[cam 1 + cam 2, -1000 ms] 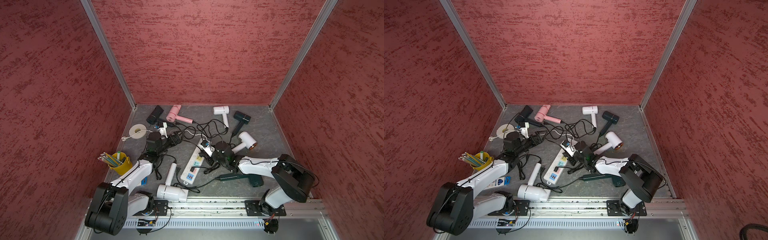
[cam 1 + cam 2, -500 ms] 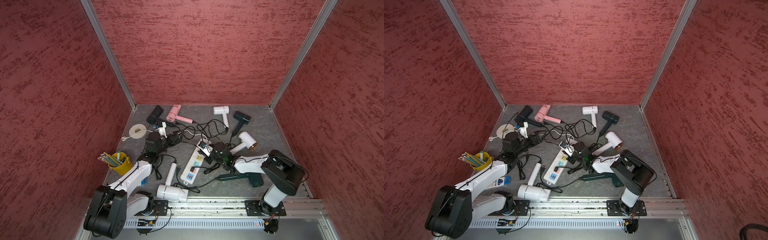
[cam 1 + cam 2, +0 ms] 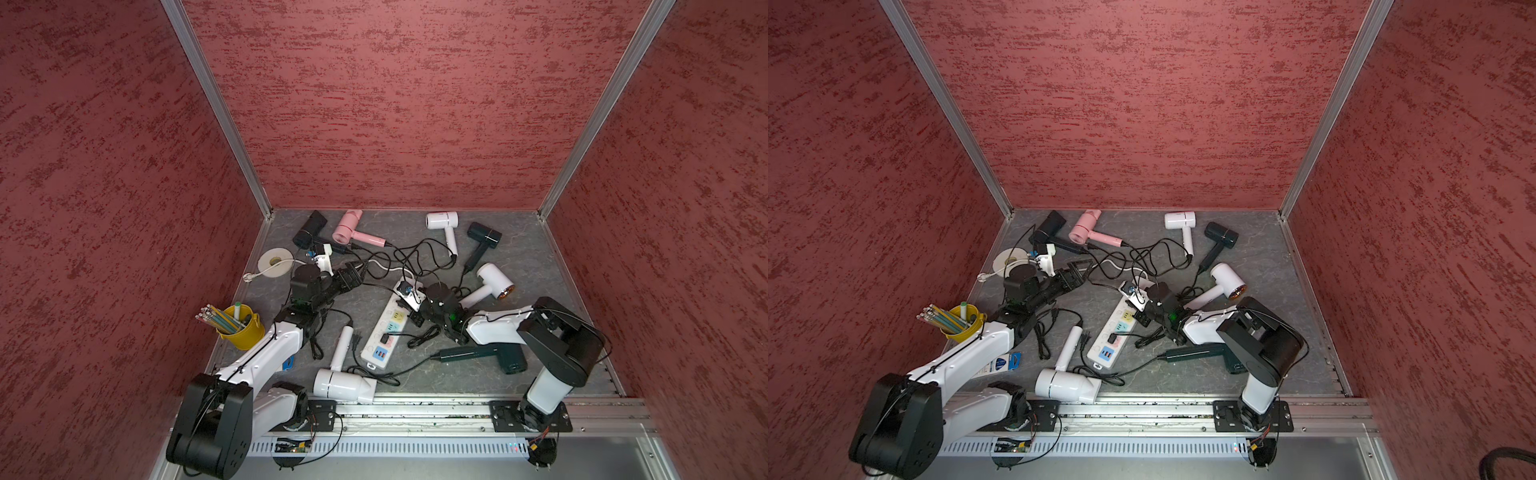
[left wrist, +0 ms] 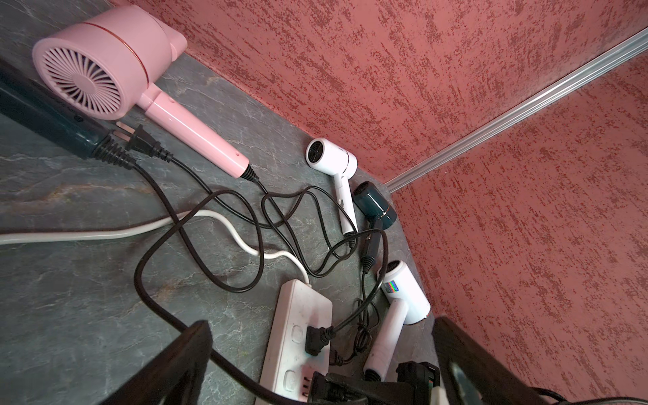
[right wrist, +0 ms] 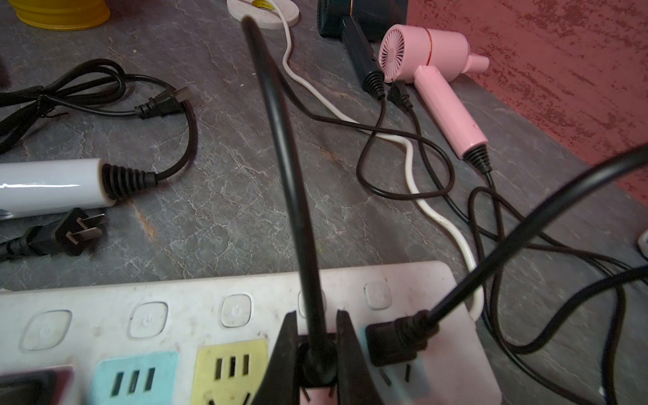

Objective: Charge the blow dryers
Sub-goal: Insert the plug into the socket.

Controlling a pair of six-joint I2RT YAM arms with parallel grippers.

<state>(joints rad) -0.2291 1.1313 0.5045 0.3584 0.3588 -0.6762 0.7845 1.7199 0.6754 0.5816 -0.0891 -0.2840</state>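
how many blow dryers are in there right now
7: black dryer and pink dryer back left; back white dryer and navy dryer back right; orange-nozzled white dryer mid right; dark green dryer front right; front white dryer front centre.

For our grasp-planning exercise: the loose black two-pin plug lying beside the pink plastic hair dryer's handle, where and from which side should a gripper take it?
Probably its moulded body, behind the pins, from above: the loose black two-pin plug lies flat on the grey table, hemmed between pink hair dryer and dark handle.
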